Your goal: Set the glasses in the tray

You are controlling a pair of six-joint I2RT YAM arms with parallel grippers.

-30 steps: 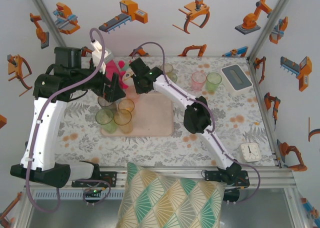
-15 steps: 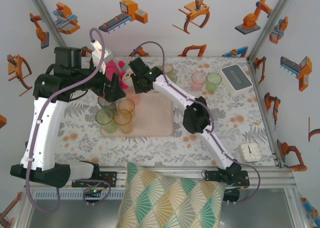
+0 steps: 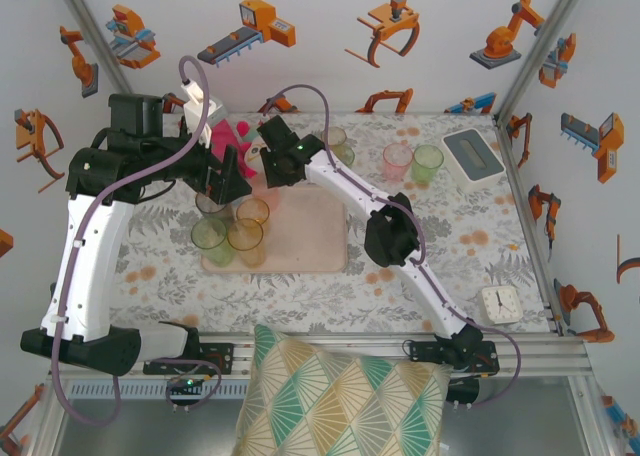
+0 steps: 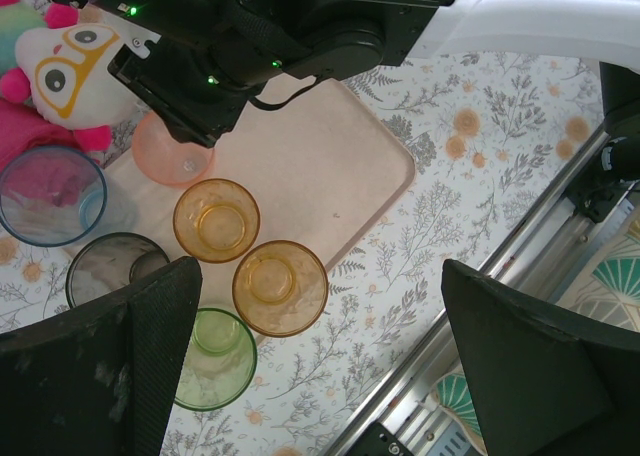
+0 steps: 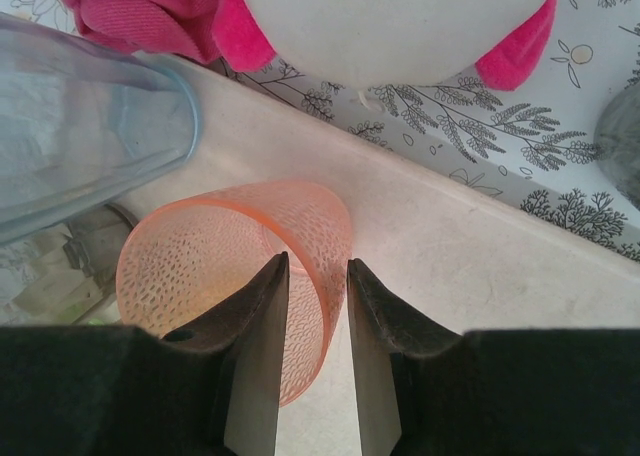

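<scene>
So the right hand (image 5: 315, 266) is opening around the wall of the pink tumbler (image 5: 190, 256) at the tray (image 5: 450, 246) corner, left hand (image 4: 320, 276) spread. Letting go tilted could topple it into the blue tumbler (image 5: 90, 126), imo.

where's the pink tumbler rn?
Left wrist view: pink tumbler on the tray near its far edge, beside the blue tumbler and plush toy, right gripper opening around its rim.

Near side of the orange-pink tumbler (image 5: 200, 266) hidden behind the right fingers (image 5: 255, 376), blue tumbler (image 5: 80, 126) cut off at 9 o'clock, plush toy (image 5: 400, 26) cropped at 12 o'clock, blurred left fingers (image 4: 100, 376) covering part of the smoky grey tumbler (image 4: 105, 261), 10 o'clock corner of the tray (image 3: 310, 236) under both arms.
</scene>
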